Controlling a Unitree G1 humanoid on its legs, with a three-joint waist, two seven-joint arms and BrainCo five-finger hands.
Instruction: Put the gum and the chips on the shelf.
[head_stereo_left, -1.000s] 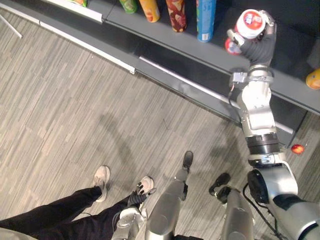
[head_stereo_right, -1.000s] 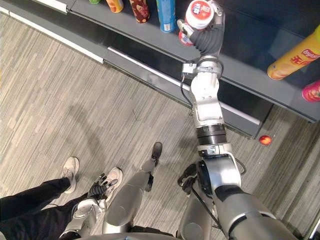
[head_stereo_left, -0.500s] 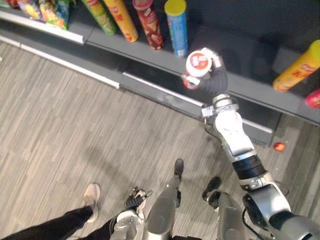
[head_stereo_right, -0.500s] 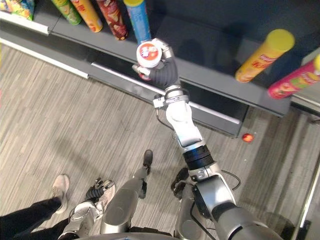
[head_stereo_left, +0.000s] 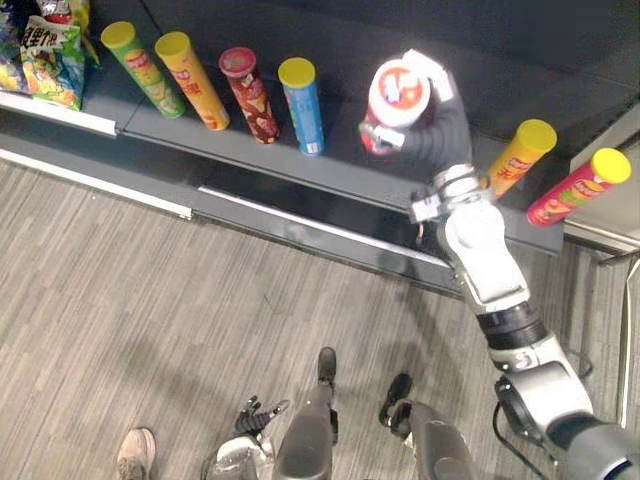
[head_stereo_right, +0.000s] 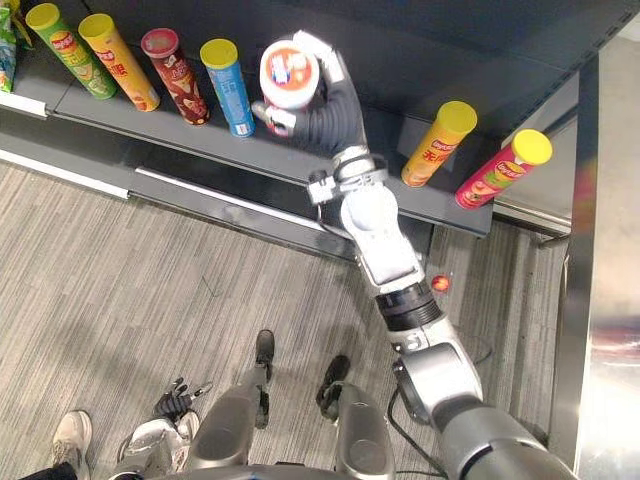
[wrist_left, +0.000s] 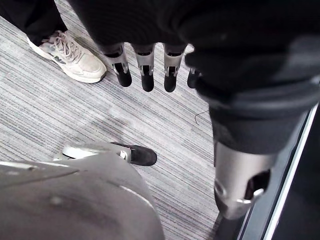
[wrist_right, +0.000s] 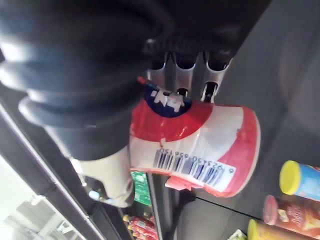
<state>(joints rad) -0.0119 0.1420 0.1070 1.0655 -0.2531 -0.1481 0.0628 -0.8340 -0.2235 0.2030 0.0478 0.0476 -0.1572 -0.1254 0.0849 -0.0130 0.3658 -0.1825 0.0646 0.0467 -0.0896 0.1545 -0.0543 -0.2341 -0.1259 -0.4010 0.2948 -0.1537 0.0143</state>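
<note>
the right hand (head_stereo_left: 443, 128) keeps its fingers clenched round the red and white tub (head_stereo_left: 398, 93). the tub has moved from the shelf's (head_stereo_left: 340, 166) front edge to over its board, between the blue can (head_stereo_left: 303, 106) and a yellow can (head_stereo_left: 520, 157). the left hand (wrist_left: 146, 70) hangs released.

Barcode strip with a digit row on the side of the red-and-white canister (wrist_right: 200, 142) gripped in the right hand (head_stereo_left: 445, 130). Printed logo on its lid too. Chip tubes (head_stereo_left: 302, 105) either side of the hand carry logos, none legible.
</note>
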